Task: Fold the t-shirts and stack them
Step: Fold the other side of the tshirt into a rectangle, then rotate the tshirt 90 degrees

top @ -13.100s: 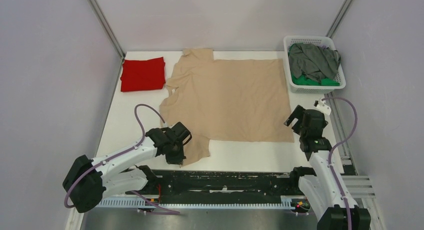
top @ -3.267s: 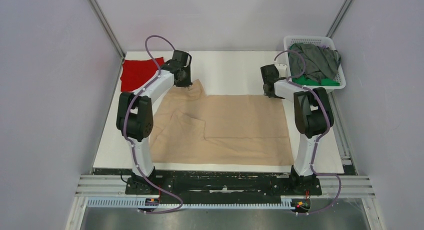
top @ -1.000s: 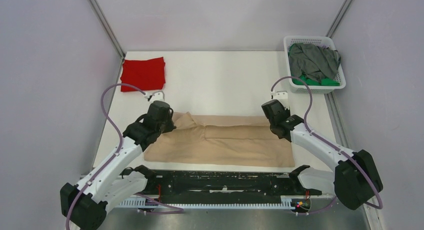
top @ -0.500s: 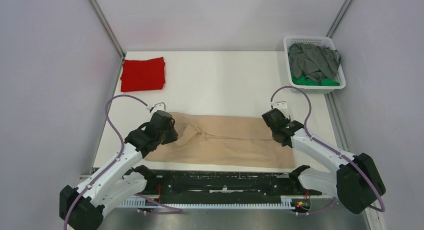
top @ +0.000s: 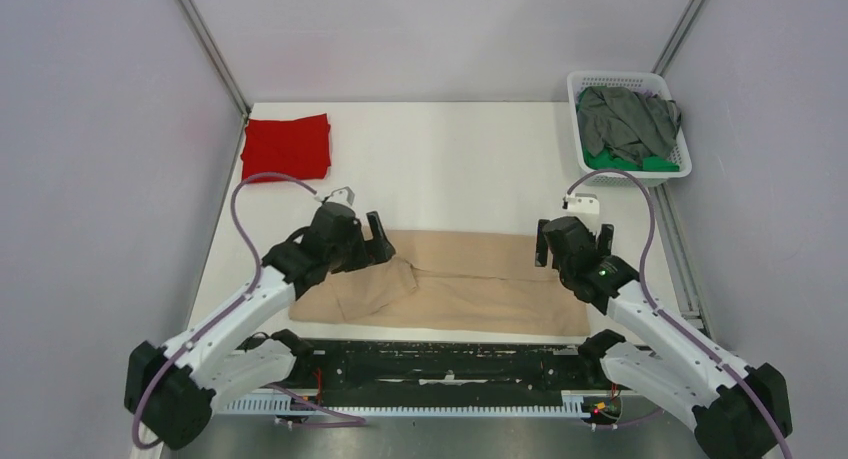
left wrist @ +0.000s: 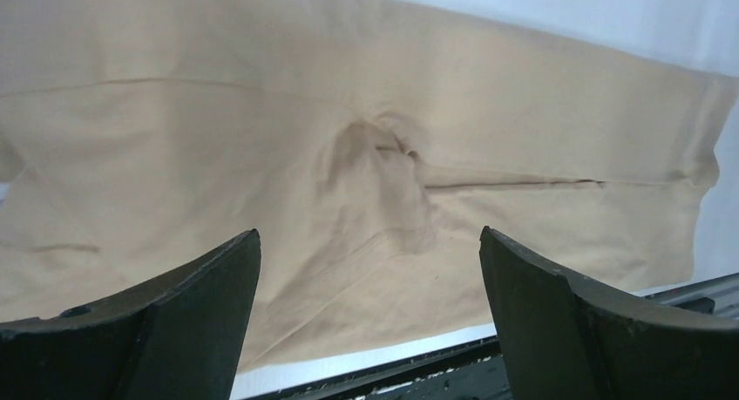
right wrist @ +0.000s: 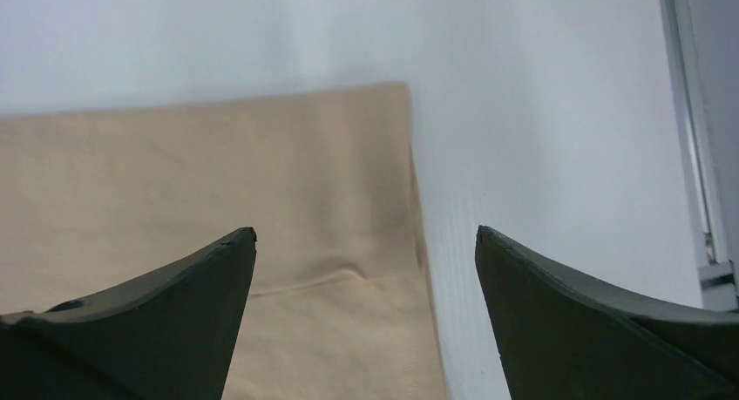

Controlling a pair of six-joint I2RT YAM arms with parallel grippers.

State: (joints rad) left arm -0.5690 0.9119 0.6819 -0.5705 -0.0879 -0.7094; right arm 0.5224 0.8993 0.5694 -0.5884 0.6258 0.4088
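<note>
The beige t-shirt [top: 470, 284] lies folded into a long strip along the table's near edge. My left gripper [top: 380, 239] hovers open over its left part; in the left wrist view the wide-apart jaws of the left gripper [left wrist: 368, 234] frame a puckered crease in the beige cloth [left wrist: 366, 147]. My right gripper [top: 574, 247] is open above the strip's right end. The right wrist view shows the right gripper [right wrist: 366, 230] straddling the edge of the beige cloth [right wrist: 218, 182], empty. A folded red t-shirt [top: 285, 147] rests at the back left.
A white basket [top: 672, 94] at the back right holds a grey t-shirt [top: 625, 119] over a green one [top: 645, 163]. A black rail [top: 450, 364] runs along the table's near edge, just in front of the beige strip. Grey walls close in both sides.
Both grippers went from shut to open, letting go of the beige t-shirt's folded-over edge, and lifted off it. The cloth has settled flat as a strip.
</note>
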